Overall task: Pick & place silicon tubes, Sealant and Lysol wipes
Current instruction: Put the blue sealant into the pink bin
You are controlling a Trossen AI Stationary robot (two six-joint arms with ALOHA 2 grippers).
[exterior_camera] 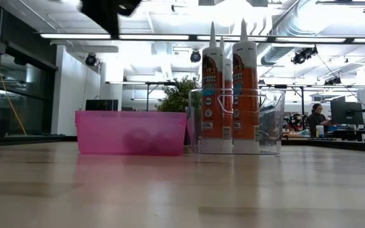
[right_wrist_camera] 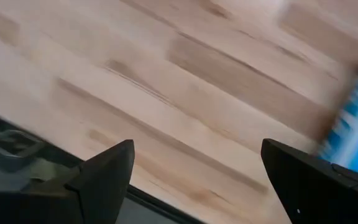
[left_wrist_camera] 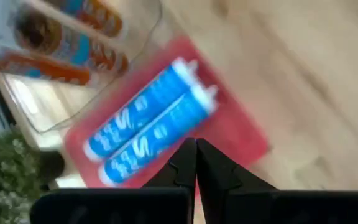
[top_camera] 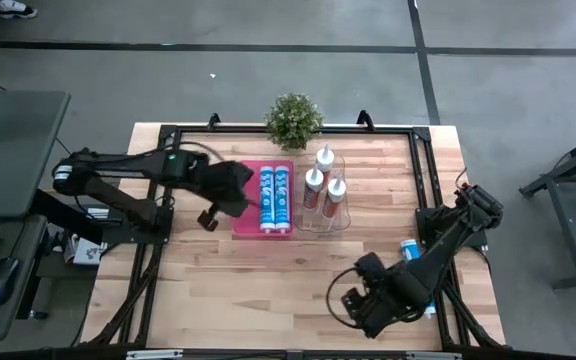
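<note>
A shallow pink plastic tray (top_camera: 246, 205) sits near the middle of the light wooden desk (top_camera: 268, 280), and the rest is placed from it. Inside it lie 2 blue-and-white silicone tubes (top_camera: 275, 198) side by side, nozzles pointing away from the small green potted plant (top_camera: 294, 120) at the desk's far edge. Just beside the tray, on the side toward the right arm, stands a clear plastic bin (top_camera: 340, 215) holding 3 upright white-and-orange sealant cartridges (top_camera: 325, 185); the low view shows them rising above the bin's rim.

The left gripper (left_wrist_camera: 196, 149) hangs above the tray's outer edge, on the side away from the bin, its 2 dark fingers (left_wrist_camera: 219, 168) pressed together tip to tip with nothing between them.

The right gripper (top_camera: 353, 300) is well apart from the tray, near the desk's front edge, its fingers (right_wrist_camera: 107, 171) spread wide over bare wood and empty. Beside that arm lies a blue-and-white object (top_camera: 410, 250), too blurred to name.
</note>
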